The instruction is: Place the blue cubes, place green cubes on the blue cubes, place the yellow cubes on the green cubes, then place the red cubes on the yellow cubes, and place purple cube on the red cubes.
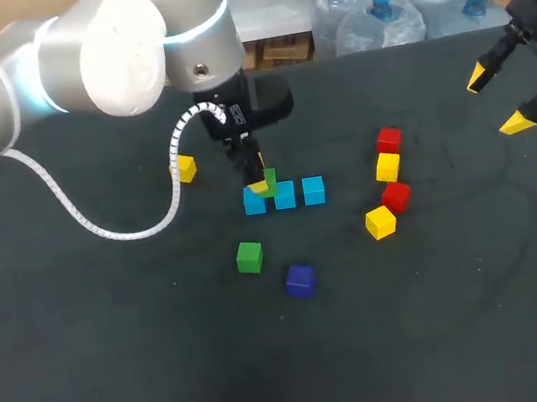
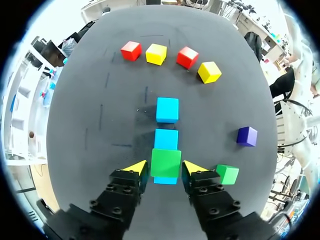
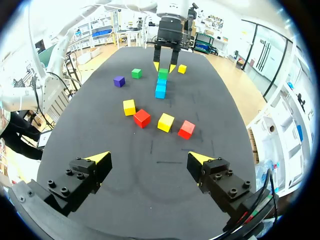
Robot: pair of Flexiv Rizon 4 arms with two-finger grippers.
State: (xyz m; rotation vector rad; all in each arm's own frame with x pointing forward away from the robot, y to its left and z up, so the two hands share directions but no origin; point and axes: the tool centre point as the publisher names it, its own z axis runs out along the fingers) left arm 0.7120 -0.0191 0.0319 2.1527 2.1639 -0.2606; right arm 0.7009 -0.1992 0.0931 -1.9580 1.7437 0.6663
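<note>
Three blue cubes (image 1: 284, 196) lie in a row mid-table. A green cube (image 2: 166, 162) is over the two blue cubes (image 2: 165, 180) nearest my left arm. My left gripper (image 2: 165, 168) holds that green cube, its fingertips (image 2: 137, 167) against the cube's sides. A second green cube (image 1: 249, 256) and the purple cube (image 1: 300, 280) lie in front of the row. To the right are two red cubes (image 1: 389, 139) (image 1: 396, 196) and two yellow cubes (image 1: 388, 167) (image 1: 380, 222). My right gripper (image 1: 496, 101) hangs open and empty at the far right.
A third yellow cube (image 1: 186, 169) lies left of the row, beside my left arm's white cable (image 1: 100, 224). The table's far edge (image 1: 397, 46) runs behind the cubes.
</note>
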